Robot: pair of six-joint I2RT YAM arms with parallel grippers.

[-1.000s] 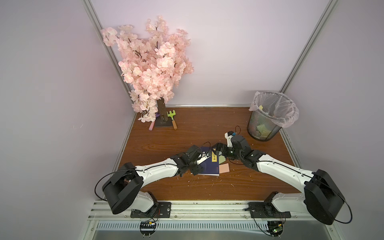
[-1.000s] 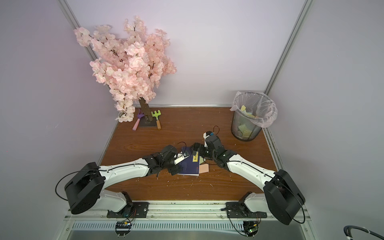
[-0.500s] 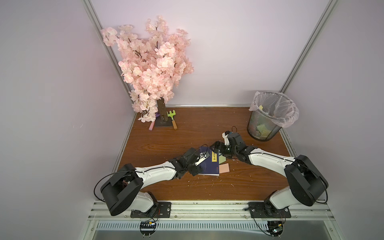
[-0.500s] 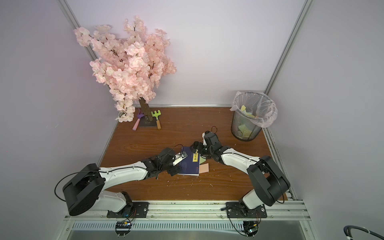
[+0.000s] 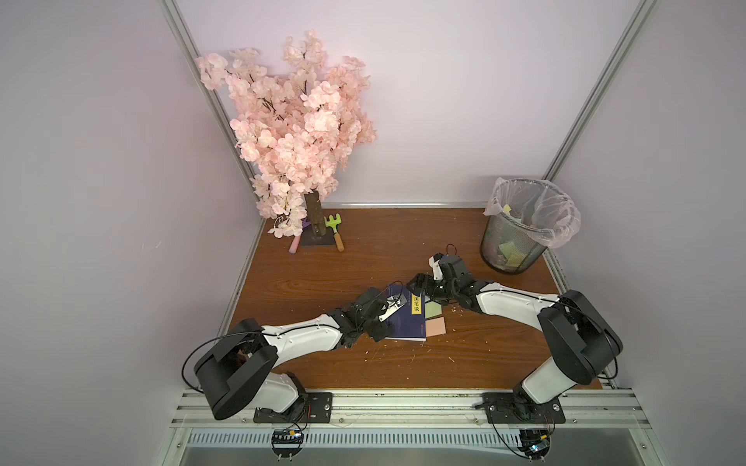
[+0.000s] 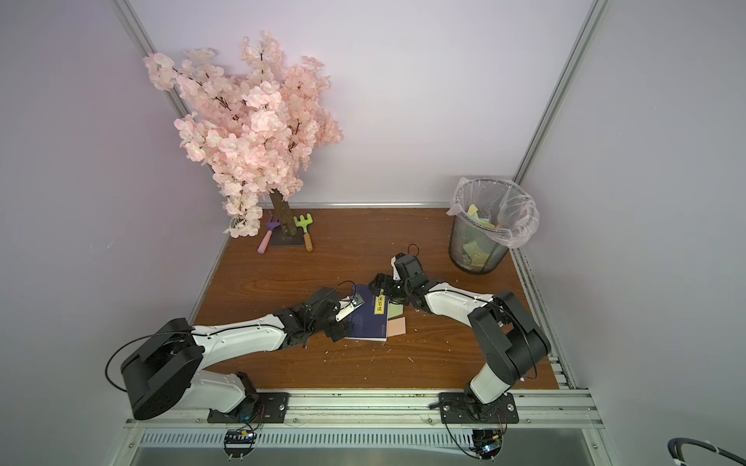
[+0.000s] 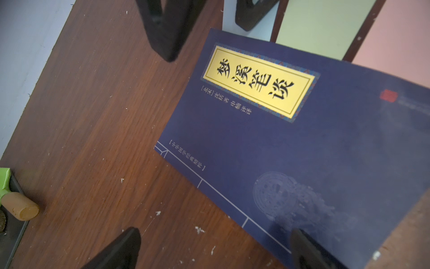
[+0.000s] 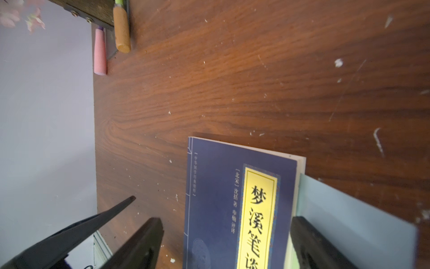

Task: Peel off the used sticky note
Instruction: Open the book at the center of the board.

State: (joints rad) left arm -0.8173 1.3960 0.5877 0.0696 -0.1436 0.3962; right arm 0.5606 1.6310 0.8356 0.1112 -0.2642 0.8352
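A dark blue book (image 5: pixel 405 322) (image 6: pixel 365 320) with a yellow title label lies flat mid-table. Sticky notes stick out from its right edge: a green one (image 5: pixel 432 310) (image 7: pixel 321 25), a pink one (image 5: pixel 436 326) (image 7: pixel 400 42), and a pale blue one (image 8: pixel 353 221) at the far corner. My right gripper (image 5: pixel 424 291) (image 8: pixel 223 244) is open low over the book's far end, one finger over the pale blue note, the other over wood. My left gripper (image 5: pixel 381 318) (image 7: pixel 214 249) is open and straddles the book's spine edge. Neither holds anything.
A mesh waste bin (image 5: pixel 520 246) with a plastic liner and discarded notes stands at the back right. A pink blossom tree (image 5: pixel 298 133) on a dark base stands at the back left, with a green toy rake (image 5: pixel 334 226) and a pink-handled tool (image 5: pixel 296 244) beside it.
The right arm has come down and its gripper has shifted slightly farther back and left over the book's far end, jaws a little narrower. The left gripper barely moved.
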